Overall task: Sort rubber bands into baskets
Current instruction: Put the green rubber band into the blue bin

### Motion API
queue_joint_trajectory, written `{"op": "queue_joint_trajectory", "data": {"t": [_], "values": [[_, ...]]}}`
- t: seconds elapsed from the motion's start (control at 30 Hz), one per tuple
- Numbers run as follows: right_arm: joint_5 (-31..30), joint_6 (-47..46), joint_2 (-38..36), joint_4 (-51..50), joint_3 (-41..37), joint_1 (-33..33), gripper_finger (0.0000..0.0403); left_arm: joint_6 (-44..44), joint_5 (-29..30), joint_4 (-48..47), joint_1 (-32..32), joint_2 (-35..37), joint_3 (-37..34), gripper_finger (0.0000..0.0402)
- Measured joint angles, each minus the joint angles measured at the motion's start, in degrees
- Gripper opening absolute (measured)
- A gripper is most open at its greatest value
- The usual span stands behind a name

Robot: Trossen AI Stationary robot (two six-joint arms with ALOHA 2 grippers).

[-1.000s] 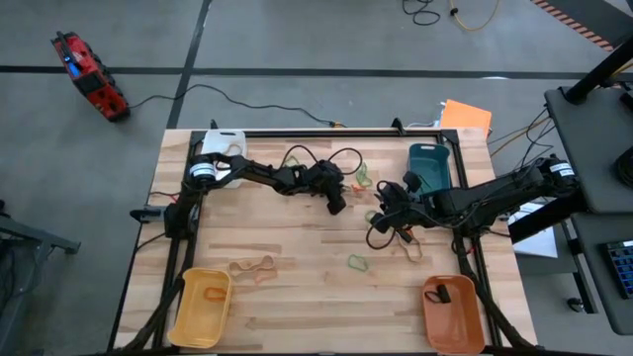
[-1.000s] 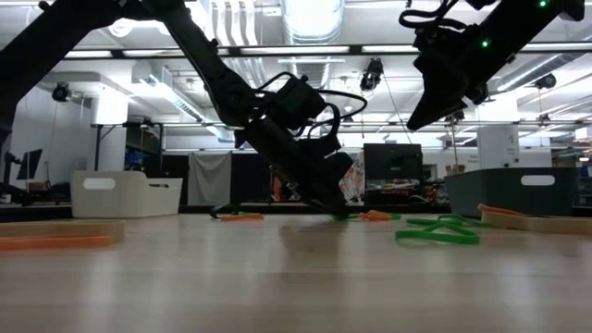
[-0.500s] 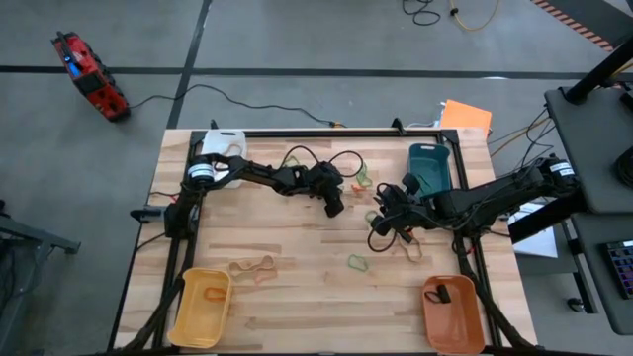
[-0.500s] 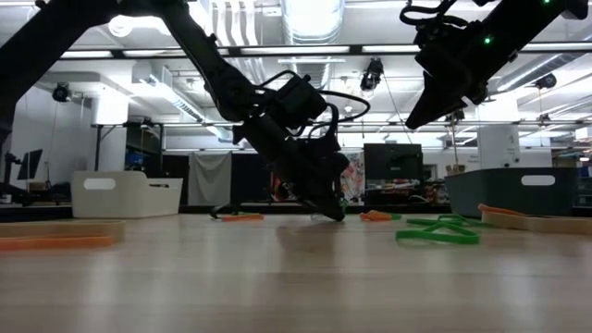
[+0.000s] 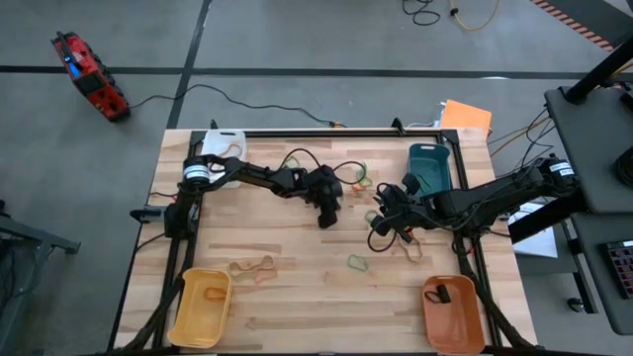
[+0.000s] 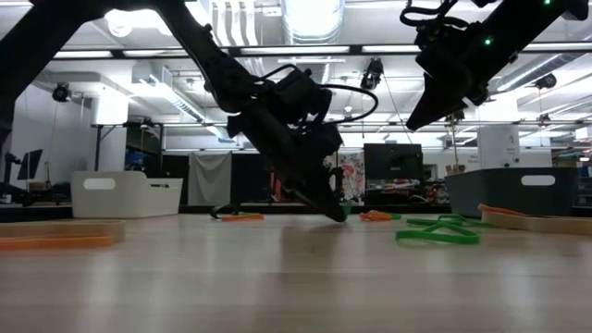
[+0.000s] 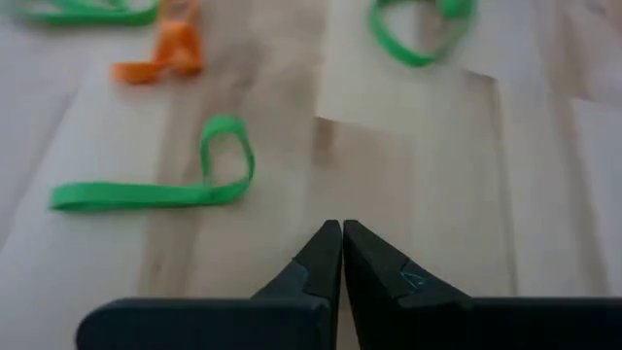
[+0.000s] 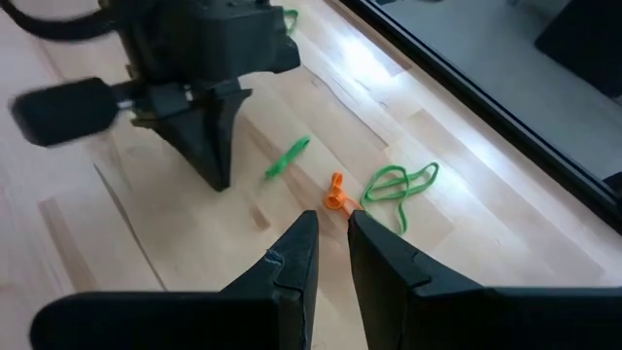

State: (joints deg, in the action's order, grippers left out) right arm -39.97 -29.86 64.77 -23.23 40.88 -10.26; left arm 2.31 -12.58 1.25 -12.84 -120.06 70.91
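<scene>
Left end effector (image 5: 325,220) sitting near tabletop (image 5: 297,297) centre, tips down at the wood; fingers (image 7: 326,255) pressed fully together, nothing between them. In left wrist view a green band (image 7: 155,185) is lying flat just ahead of the tips, not touching; orange band (image 7: 165,53) and another green loop (image 7: 418,29) lying farther on.

Right end effector (image 5: 380,220) hanging above the tabletop, right of centre, well clear of the surface in low view (image 6: 416,116). Fingers (image 8: 292,258) standing only a narrow gap apart; nothing seen gripped.

Baskets at the corners: white (image 5: 222,144) far-left, teal (image 5: 429,164) far-right, yellow (image 5: 202,307) near-left, orange (image 5: 454,314) near-right. Yellow is holding an orange band (image 5: 212,293); orange basket is holding a dark item (image 5: 442,293), too small to ID.

Loose bands: tan/orange pair (image 5: 253,267) near the yellow basket, green one (image 5: 357,262) toward the near edge, more green + orange (image 5: 362,178) btwn the two arms nr the far edge.
</scene>
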Motion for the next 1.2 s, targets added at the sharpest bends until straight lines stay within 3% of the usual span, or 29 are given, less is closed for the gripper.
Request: {"op": "queue_joint_trajectory", "data": {"t": [0.17,0.27,0.37,0.5,0.57,0.93,1.2], "values": [[0.02,-0.18,0.00,-0.01,-0.44,0.00,0.0052,-3.06,-5.89,0.25,-0.07,0.82,-0.02,0.0000],[0.01,-0.18,0.00,0.03,-0.46,0.00,0.0052,-6.26,-6.05,0.29,-0.07,1.65,-0.04,0.0000],[-0.01,-0.18,0.00,0.14,-0.46,0.00,0.0052,-10.90,-1.58,0.59,-0.07,1.97,0.48,0.0002],[-0.01,-0.14,0.00,0.58,-0.46,0.00,0.0052,-14.42,13.79,1.65,-0.18,1.48,1.73,0.0017],[-0.01,-0.08,0.00,1.30,-0.50,0.00,0.0052,-13.93,16.63,1.65,-0.36,1.25,2.21,0.0031],[-0.01,0.41,0.00,1.27,-0.68,0.00,0.0052,-16.84,7.18,2.69,-0.48,0.58,1.60,0.0136],[-0.04,0.34,0.00,1.25,-0.95,0.00,0.0052,-13.79,7.45,6.32,-0.46,-2.80,1.78,0.0154]]}}
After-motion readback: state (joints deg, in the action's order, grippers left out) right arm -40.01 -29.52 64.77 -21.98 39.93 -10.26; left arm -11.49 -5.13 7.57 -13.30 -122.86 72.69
